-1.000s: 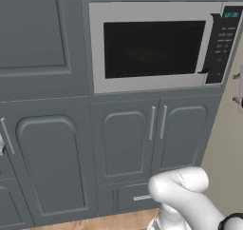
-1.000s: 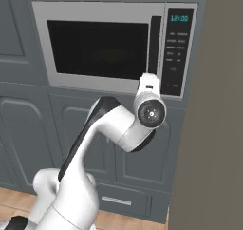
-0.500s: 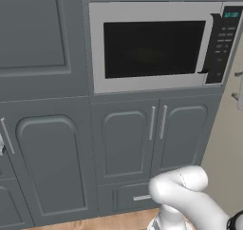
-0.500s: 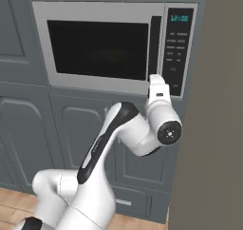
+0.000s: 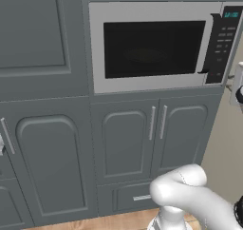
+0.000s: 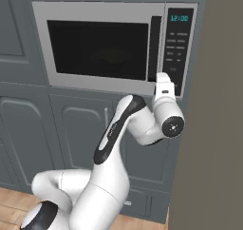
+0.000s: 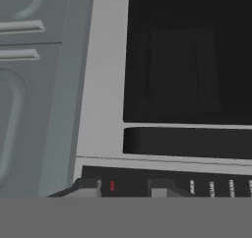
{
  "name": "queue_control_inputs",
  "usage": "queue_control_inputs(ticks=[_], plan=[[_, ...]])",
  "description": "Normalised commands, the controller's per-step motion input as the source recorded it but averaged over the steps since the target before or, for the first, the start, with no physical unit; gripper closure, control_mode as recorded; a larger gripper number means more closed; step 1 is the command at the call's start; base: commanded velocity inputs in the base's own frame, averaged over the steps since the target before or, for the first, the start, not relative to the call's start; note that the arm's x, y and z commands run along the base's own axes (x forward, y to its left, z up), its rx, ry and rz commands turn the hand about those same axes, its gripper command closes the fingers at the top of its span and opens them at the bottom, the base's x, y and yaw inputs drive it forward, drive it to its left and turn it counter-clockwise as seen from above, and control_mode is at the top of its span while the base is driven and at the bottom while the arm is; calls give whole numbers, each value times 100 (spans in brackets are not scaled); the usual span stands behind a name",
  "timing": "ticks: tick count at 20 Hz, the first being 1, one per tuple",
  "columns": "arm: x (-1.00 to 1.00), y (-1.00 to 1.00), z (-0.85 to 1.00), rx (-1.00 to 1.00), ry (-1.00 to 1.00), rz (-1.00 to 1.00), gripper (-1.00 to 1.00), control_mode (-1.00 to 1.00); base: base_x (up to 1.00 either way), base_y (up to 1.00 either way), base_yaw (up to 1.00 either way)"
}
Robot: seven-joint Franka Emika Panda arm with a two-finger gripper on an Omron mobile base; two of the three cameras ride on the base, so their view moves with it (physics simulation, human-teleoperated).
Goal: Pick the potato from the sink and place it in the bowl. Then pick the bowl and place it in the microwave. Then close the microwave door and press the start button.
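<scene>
Microwave [image 5: 156, 48] sits above two cabinet doors [image 5: 152, 134].

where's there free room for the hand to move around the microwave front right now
Free: in front of the microwave door window, left of its handle, and before the cabinet doors below. Crowded: the lower right corner, where the gripper sits close to the control panel, with a wall rising just to the right.

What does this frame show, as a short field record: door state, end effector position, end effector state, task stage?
microwave door: closed, flush with its frame
control panel: right of the door, teal display lit
end effector: close against the lower end of the control panel, by the door handle
end effector state: fingertips apart, holding nothing
task stage: door shut; start press looks imminent or under way
</scene>
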Motion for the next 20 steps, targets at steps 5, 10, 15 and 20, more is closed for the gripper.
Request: queue_control_inputs(ticks=[5, 10, 15, 20], plan=[[50, -20, -4, 0, 0, 0, 100, -100, 0, 0, 0], [41, -26, -7, 0, 0, 0, 100, -100, 0, 0, 0], [40, -20, -20, 0, 0, 0, 100, -100, 0, 0, 0], [47, -4, -8, 0, 0, -4, 100, -100, 0, 0, 0]])
